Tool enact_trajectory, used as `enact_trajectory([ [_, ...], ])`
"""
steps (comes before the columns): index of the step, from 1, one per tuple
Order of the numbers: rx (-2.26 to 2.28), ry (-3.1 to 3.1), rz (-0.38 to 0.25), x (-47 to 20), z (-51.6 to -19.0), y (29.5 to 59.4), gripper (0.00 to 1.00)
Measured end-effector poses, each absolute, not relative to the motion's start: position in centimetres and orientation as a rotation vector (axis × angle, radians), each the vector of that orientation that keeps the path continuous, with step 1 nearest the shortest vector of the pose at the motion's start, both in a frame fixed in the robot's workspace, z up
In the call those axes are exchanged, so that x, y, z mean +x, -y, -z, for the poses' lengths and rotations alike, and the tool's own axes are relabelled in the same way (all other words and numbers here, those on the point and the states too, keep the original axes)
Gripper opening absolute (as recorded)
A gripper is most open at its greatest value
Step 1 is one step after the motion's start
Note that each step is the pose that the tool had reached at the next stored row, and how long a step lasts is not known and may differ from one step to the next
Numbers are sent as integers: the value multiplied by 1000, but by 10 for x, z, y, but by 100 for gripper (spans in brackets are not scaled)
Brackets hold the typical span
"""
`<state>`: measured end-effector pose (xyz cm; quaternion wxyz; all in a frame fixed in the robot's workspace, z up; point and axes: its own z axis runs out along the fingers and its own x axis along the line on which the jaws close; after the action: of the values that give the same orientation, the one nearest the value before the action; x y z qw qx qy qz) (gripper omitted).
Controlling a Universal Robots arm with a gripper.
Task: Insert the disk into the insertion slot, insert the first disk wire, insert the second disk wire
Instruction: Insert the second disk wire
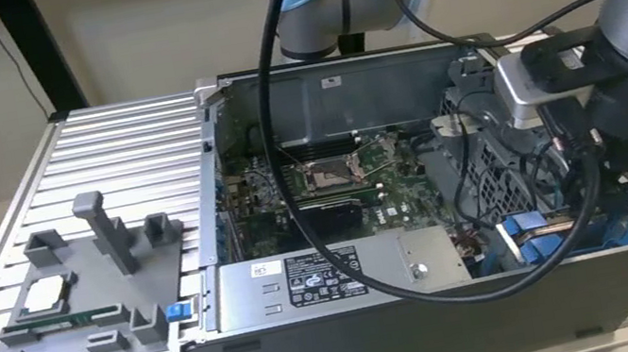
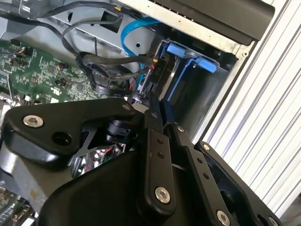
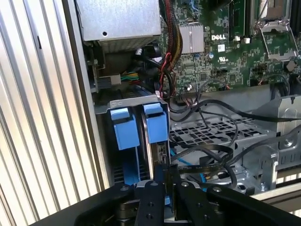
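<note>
As it stands now: the arm leans into the open computer case (image 1: 442, 327), and the gripper (image 3: 168, 173) is down at the drive bay, around 4 o'clock in the case as the exterior view has it.
Gripper: fingers (image 2: 151, 141) drawn almost together; they look pinched on a small black plug (image 2: 157, 70) trailing thin red and black wires, though the contact itself is partly hidden.
Disk: the disk (image 3: 157, 132) already stands on edge in its blue frame, down inside the slot (image 3: 126, 100), with a second blue tab just beside it.
Plug: it sits right at the disk's exposed edge; I can't tell whether it is seated or only touching.
Step in hand: by my reading, the first wire is going in, with the disk already placed.
Doing it well: keep the plug square to the disk's edge and push straight along the socket; a tilted plug would likely jam or bend.
Nearby hazards: black cables (image 3: 211, 153) loop just beside the fingers, and a light blue cable (image 2: 128, 35) arcs near the bay; either could snag.
Clear of the work: the green board (image 1: 315, 181) at about 10 o'clock of the bay, and the grey power box (image 1: 319, 280) at 9 o'clock.
</note>
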<state>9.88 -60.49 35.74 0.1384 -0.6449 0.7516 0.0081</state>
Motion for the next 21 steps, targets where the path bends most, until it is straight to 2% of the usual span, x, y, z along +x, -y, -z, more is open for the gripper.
enact_trajectory([
  [21, -1871, -2156, -14, 98, -352, 604, 0],
])
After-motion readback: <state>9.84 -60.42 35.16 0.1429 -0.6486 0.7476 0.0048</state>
